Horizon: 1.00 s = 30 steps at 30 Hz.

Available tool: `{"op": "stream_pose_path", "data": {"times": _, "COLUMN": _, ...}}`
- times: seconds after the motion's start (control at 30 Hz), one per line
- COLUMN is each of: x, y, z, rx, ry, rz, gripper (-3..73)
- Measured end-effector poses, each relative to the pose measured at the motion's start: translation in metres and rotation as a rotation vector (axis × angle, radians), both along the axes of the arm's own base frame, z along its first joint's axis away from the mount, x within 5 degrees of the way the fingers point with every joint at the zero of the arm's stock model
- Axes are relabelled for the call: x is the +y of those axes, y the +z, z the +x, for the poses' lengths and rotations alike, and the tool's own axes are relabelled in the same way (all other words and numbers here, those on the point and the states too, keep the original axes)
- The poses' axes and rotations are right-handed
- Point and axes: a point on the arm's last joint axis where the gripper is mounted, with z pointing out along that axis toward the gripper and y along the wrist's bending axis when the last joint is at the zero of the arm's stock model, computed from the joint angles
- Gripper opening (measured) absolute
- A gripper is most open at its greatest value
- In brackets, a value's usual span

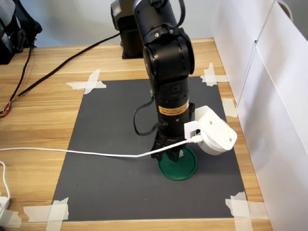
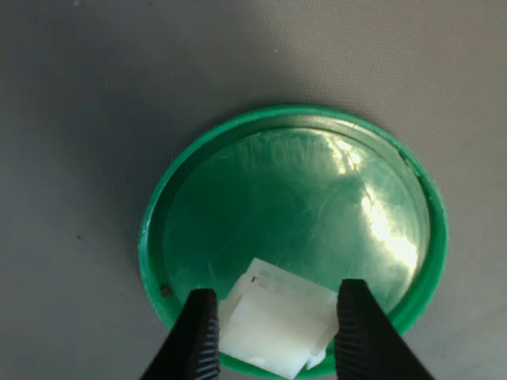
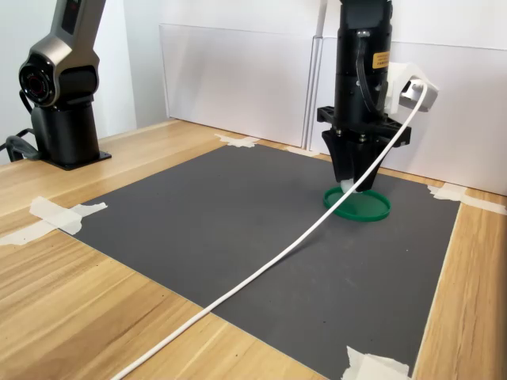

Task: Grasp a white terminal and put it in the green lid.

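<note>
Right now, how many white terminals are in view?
1. The white terminal sits between the fingers of the hand, over the near edge of the green lid in the wrist view. The arm blocks part of the mat in both exterior views, so others could be hidden.

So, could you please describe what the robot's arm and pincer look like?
The arm is glossy black with rounded, chunky segments and a yellow label near the wrist. A white round camera housing is bracketed beside the wrist, trailing a white cable, with a black cable loop alongside. The pincer has black fingers with ridged inner faces.
</note>
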Motion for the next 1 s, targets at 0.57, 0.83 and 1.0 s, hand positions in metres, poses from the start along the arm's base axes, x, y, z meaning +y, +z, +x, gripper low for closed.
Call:
{"op": "stream_pose_path", "data": {"times": 0.57, "x": -0.004, "y": 0.040, "z": -0.011, "rx": -0.133, "ry": -0.028, "rz": 0.048, "gripper": 57.6}}
{"op": "stream_pose_path", "data": {"times": 0.83, "x": -0.041, "y": 0.082, "z": -0.066, "rx": -0.336, "ry": -0.117, "rz": 0.126, "gripper": 25.9}}
{"op": "stream_pose_path", "data": {"times": 1.0, "x": -0.079, "y": 0.093, "z": -0.114, "rx": -0.411, "ry": -0.236, "rz": 0.154, "gripper": 0.5}}
